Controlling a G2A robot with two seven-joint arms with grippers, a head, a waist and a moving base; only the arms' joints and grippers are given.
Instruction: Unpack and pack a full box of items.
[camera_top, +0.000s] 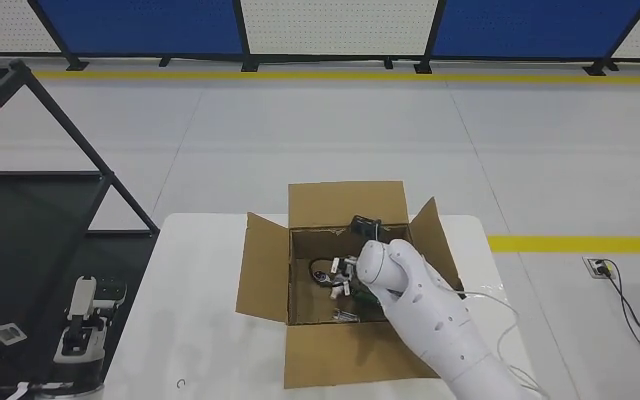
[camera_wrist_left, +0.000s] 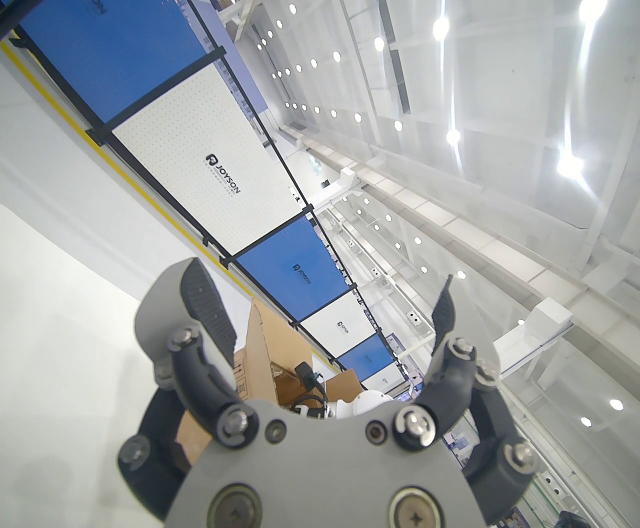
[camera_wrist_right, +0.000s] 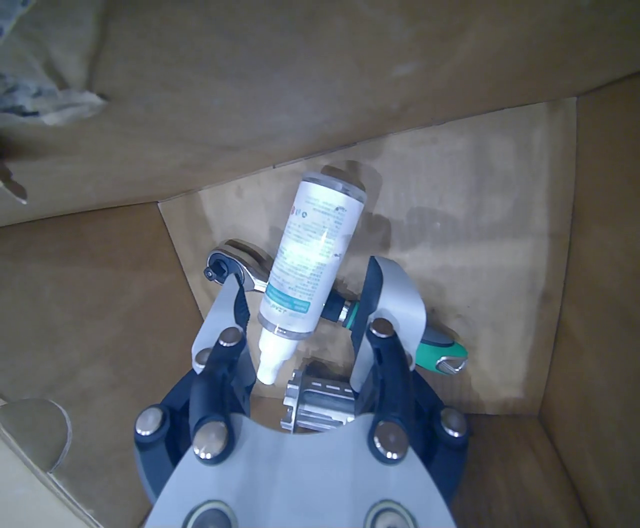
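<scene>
Bottle (camera_wrist_right: 312, 260) lies in the box (camera_wrist_right: 300, 75) between the spread jaws of the right gripper (camera_wrist_right: 304, 275), nozzle toward it, crossing a ratchet (camera_wrist_right: 235, 260). Well apart, the left gripper (camera_wrist_left: 320, 280) gapes empty.

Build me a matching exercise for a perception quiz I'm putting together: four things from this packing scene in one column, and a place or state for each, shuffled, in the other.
Column one
1. white bottle
2. ratchet wrench
3. ribbed metal part
4. left gripper

Column two
A. open, tilted upward, outside the cardboard box
B. green-handled, lying under the white bottle
C. lying in the gap of the open right gripper
D. silvery, on the box floor beside the white bottle's nozzle

Pairs: 1-C, 2-B, 3-D, 4-A
</scene>
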